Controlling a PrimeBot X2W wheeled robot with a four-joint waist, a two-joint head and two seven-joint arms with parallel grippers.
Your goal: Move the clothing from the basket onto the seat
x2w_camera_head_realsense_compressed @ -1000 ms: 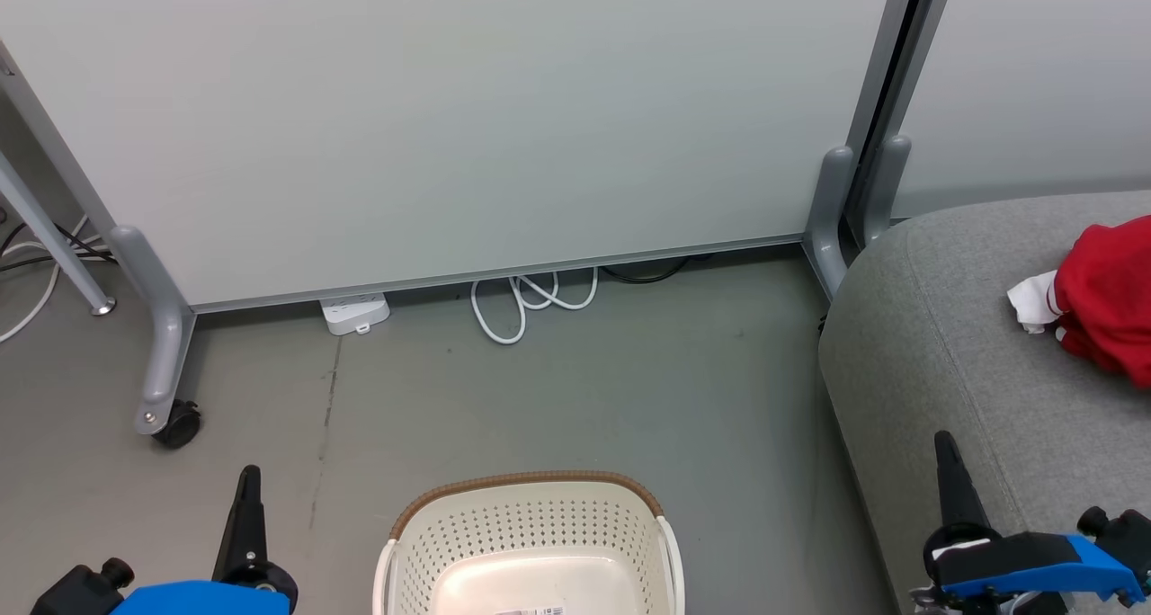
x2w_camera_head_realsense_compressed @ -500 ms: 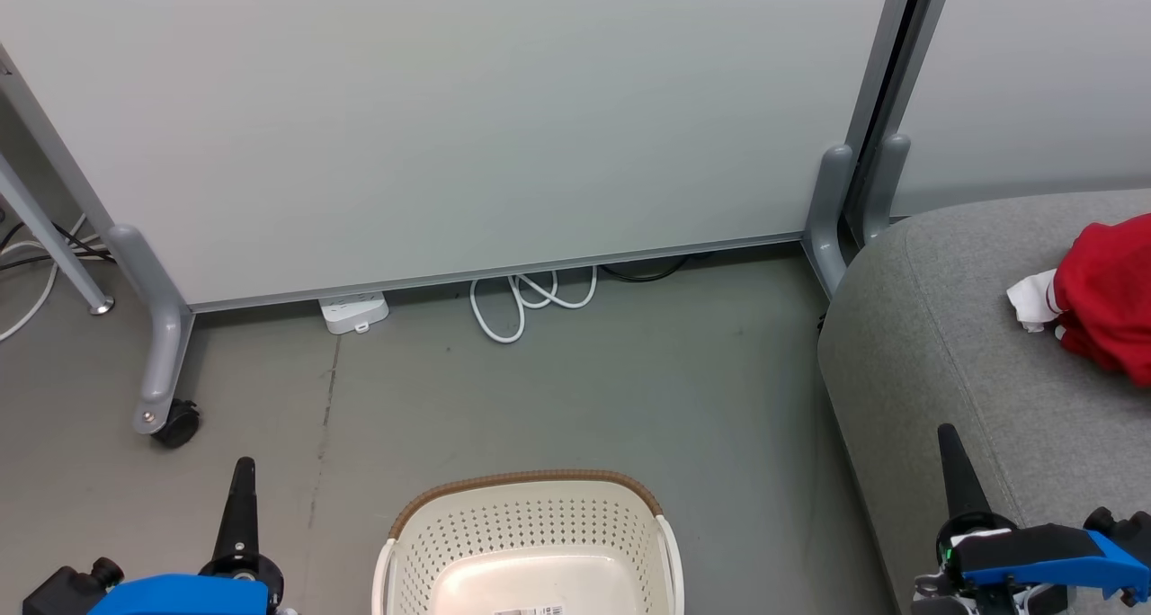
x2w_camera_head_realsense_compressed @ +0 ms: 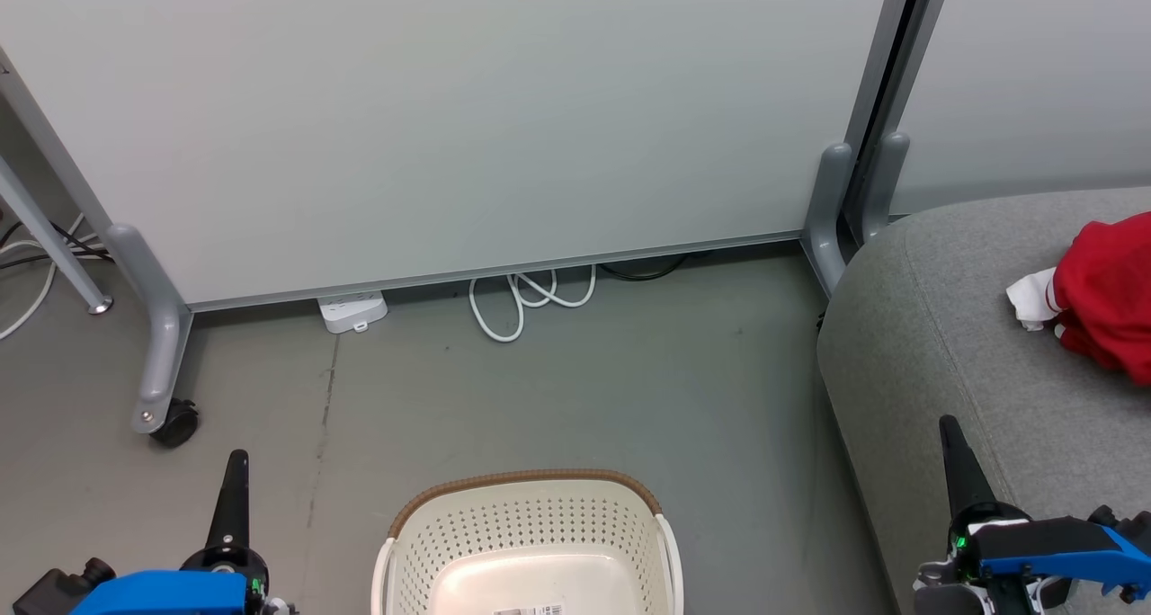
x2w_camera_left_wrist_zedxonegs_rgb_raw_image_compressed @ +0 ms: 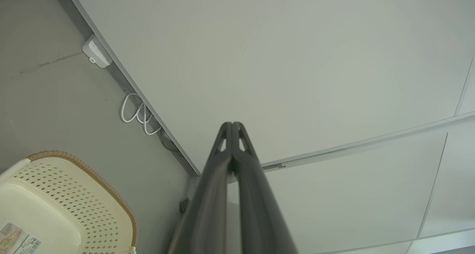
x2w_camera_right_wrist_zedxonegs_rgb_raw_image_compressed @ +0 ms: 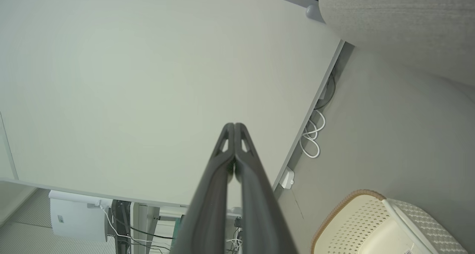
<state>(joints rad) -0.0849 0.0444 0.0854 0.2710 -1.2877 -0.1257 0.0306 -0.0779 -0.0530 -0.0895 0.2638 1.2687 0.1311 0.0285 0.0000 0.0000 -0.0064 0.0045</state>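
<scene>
Jaws of left gripper and right gripper sit closed, empty.

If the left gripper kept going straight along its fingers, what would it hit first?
Probably the pale partition panel: the left gripper, shut, points at it with nothing between, though depth is unclear.

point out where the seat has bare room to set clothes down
The seat is bare from its rounded left edge across to the clothing, and nearer, down to the right tool. It is crowded only at the far right, under the clothing.
</scene>
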